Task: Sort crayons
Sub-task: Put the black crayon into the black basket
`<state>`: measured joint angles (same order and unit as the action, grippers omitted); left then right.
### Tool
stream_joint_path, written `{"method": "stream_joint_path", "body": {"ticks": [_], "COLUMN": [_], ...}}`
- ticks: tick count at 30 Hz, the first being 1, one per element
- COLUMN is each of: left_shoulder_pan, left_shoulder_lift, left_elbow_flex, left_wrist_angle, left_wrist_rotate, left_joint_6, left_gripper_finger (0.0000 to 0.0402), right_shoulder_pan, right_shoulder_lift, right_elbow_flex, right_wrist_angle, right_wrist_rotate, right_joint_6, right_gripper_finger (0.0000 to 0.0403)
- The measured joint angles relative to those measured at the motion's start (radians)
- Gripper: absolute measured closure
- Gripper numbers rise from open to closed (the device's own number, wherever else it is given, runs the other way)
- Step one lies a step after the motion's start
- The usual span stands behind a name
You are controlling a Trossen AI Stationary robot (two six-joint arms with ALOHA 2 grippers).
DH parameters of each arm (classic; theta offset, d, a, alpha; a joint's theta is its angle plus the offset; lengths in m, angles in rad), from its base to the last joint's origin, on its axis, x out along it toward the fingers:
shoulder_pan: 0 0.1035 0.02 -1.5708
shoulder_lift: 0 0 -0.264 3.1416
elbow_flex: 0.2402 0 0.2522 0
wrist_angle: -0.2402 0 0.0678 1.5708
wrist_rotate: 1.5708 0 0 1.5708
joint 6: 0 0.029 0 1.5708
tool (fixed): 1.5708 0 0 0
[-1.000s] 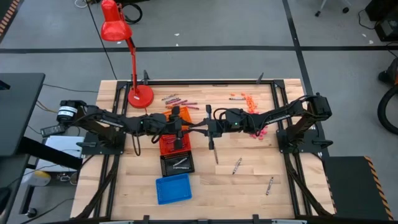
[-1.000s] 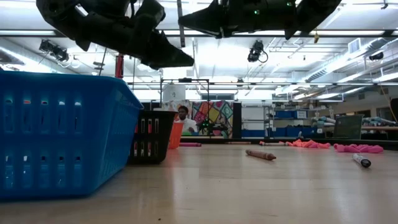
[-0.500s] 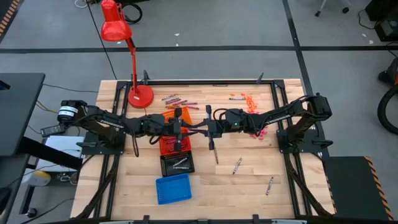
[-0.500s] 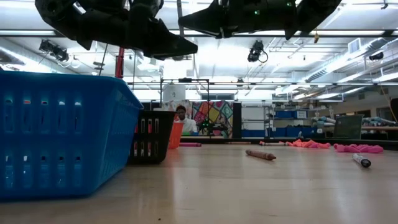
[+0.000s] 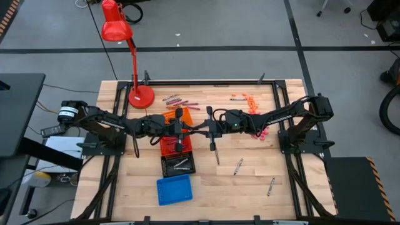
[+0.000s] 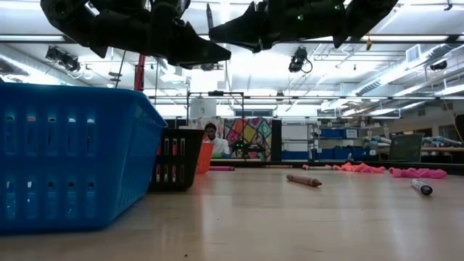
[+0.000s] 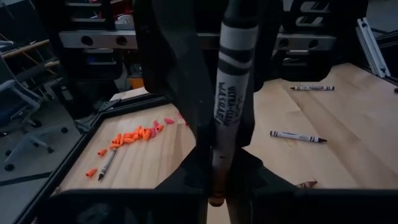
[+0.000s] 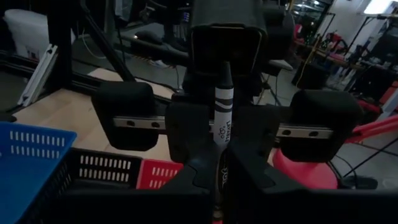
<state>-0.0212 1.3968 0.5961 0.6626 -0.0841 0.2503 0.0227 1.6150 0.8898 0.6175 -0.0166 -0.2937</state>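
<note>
table: pale wooden top (image 5: pixel 250 181) inside a black frame, both arms reaching in from the sides and meeting over its middle
left gripper (image 5: pixel 177 129): over the red tray, fingers together on the grey crayon
right gripper (image 5: pixel 210 128): just beside the left one, fingers also clamped on the same grey crayon
grey crayon (image 7: pixel 231 81): held between the two grippers above the table, white label with dark bands; in the right wrist view (image 8: pixel 222 115) it stands upright between the dark fingers
other crayons: an orange cluster (image 5: pixel 250 100) near the far edge on the right side, a row of maroon ones (image 5: pixel 180 100) near the lamp's base, pink ones (image 5: pixel 261 133) under the right arm, two grey ones lying apart on the near right part of the top (image 5: pixel 238 166)
trays: orange (image 5: pixel 178 115), red (image 5: pixel 169 145), black (image 5: pixel 178 164) and blue (image 5: pixel 173 189) in a line from far to near; two pale crayons lie in the black one
lamp: red desk lamp (image 5: pixel 116 26), its round base on the far left corner of the table
floor: grey concrete with dark lines, cables trailing across it
room: in the low view a workshop with bright ceiling lights (image 6: pixel 239 69), shelving, a colourful panel (image 6: pixel 250 138), and a person (image 6: pixel 213 139) beyond the table
</note>
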Motion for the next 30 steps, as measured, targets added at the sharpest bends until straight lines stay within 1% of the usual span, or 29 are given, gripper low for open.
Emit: {"method": "stream_joint_path", "body": {"ticks": [4,10,14,19,22,25,27,30], "left_shoulder_pan": [0.0,0.0,0.001,0.0,-0.001,-0.007,-0.012,-0.025], "left_shoulder_lift": [0.0,0.0,-0.005,-0.082,-0.146,-0.195,-0.199,-0.193], "left_elbow_flex": [0.0,0.0,0.0,0.0,0.0,0.0,0.001,-0.001], "left_wrist_angle": [-0.005,-0.02,-0.071,-0.229,-0.315,-0.421,-0.474,-0.573], "left_wrist_rotate": [-0.002,-0.004,-0.014,-0.022,-0.021,-0.019,0.007,0.078], "left_joint_6": [-0.004,-0.012,-0.014,-0.06,-0.139,-0.286,-0.389,-0.526], "left_gripper_finger": [0.0372,0.0357,0.0361,0.0366,0.036,0.0357,0.0356,0.0356], "right_shoulder_pan": [-0.013,-0.023,-0.023,-0.023,-0.023,-0.032,-0.047,-0.069], "right_shoulder_lift": [0.0,0.0,-0.015,-0.13,-0.208,-0.264,-0.283,-0.3], "right_elbow_flex": [0.002,0.001,0.0,0.0,0.0,0.001,0.001,0.001], "right_wrist_angle": [-0.02,-0.05,-0.079,-0.23,-0.352,-0.497,-0.596,-0.69], "right_wrist_rotate": [0.0,0.001,0.065,0.139,0.191,0.289,0.354,0.418], "right_joint_6": [0.042,0.067,0.055,0.03,0.029,0.045,0.072,0.121], "right_gripper_finger": [0.0341,0.0287,0.0255,0.0238,0.0238,0.0239,0.024,0.024]}}
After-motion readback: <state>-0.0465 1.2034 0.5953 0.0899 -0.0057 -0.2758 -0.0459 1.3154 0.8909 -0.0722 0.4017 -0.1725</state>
